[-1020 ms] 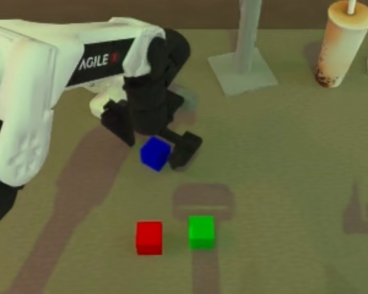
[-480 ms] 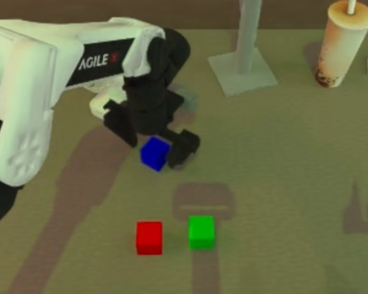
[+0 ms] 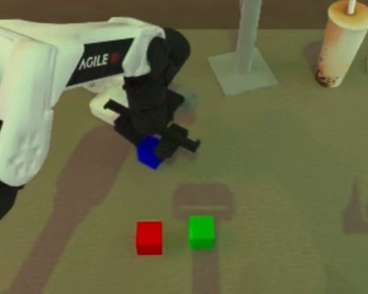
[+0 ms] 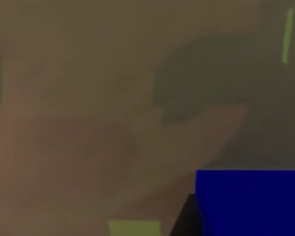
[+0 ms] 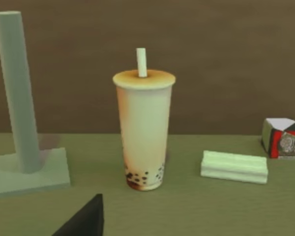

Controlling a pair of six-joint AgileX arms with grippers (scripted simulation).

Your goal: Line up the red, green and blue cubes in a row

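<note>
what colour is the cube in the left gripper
Deep blue: the blue cube in the left gripper, best seen in the top view.

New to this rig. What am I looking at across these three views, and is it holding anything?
It's a two-armed AgileX robot at a table. The top view looks down from above. The other two views come from cameras on each arm's wrist.

In the top view the left tool is closed on the blue cube, which fills a corner of the left wrist view. The red cube and green cube sit side by side, apart, nearer the camera.

The right arm is out of the top view. Its wrist camera faces a bubble tea cup, a grey post on a base, a pale green bar and a small carton.
</note>
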